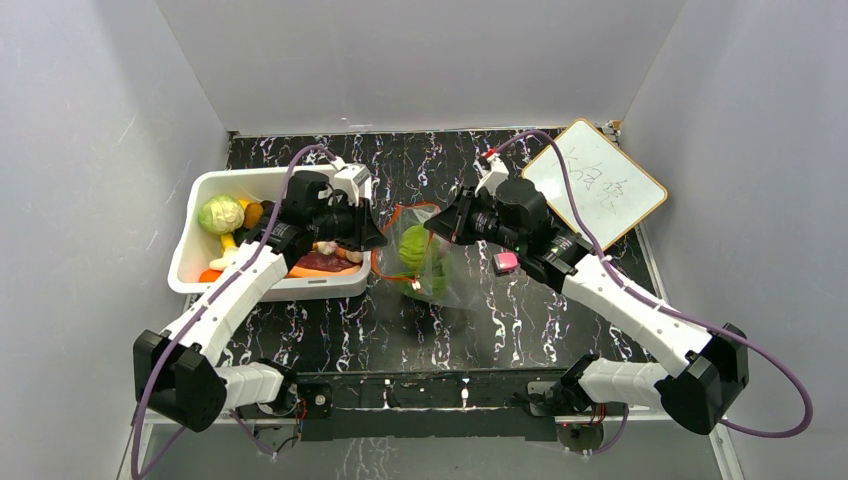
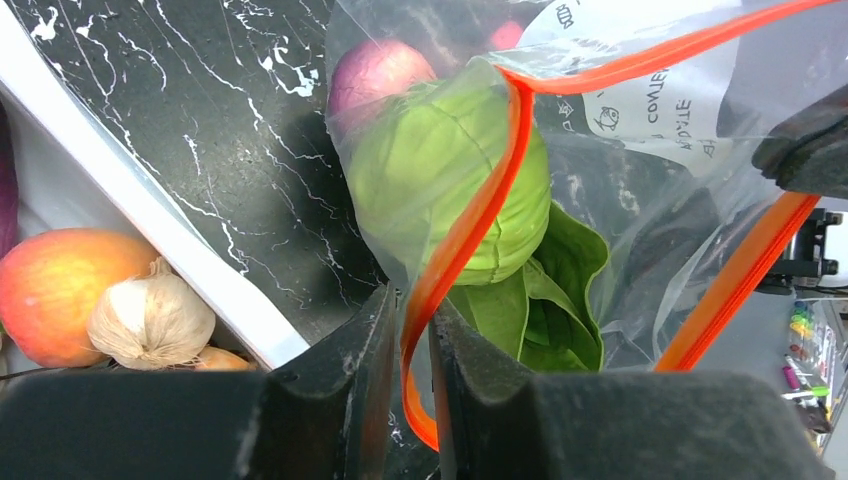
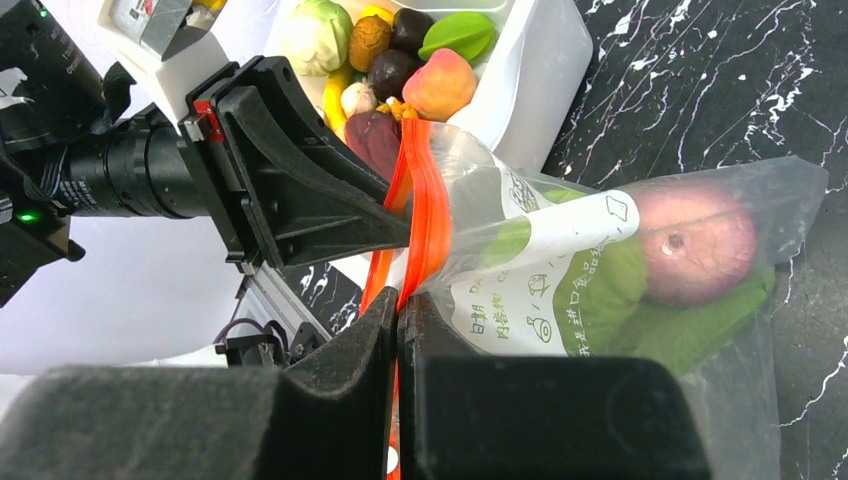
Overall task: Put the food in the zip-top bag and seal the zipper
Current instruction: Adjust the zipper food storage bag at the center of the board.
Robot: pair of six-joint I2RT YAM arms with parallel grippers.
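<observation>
At the near edge of the table [image 1: 500,320] the two arm bases sit side by side, and both arms reach inward to the middle. There the clear zip-top bag [image 1: 443,280] lies on the black marbled surface, just right of the white bin [image 1: 185,255]. A small pink block [image 1: 506,262] rests just beside the bag, close under the right arm.

Inside the bag are a green cabbage [image 2: 440,180], a green leaf [image 2: 560,290] beneath it, and a reddish-purple round vegetable [image 3: 690,240] at the closed end.

The bag's mouth is held up between the two arms. The left fingers [image 2: 372,350] are clenched almost together, with the red-orange zipper [image 2: 480,200] pinched between them. The right fingers [image 3: 365,350] are clenched tight on the same strip from the opposite side. Between the two grips the zipper still gapes in a loop.

In the bin, beyond the left arm, lie more toy foods: a peach [image 2: 50,290], a garlic bulb [image 2: 150,320] touching it, and a pale cabbage [image 1: 220,213] at the far end.

At the far right corner a handwritten whiteboard [image 1: 600,185] lies askew.
</observation>
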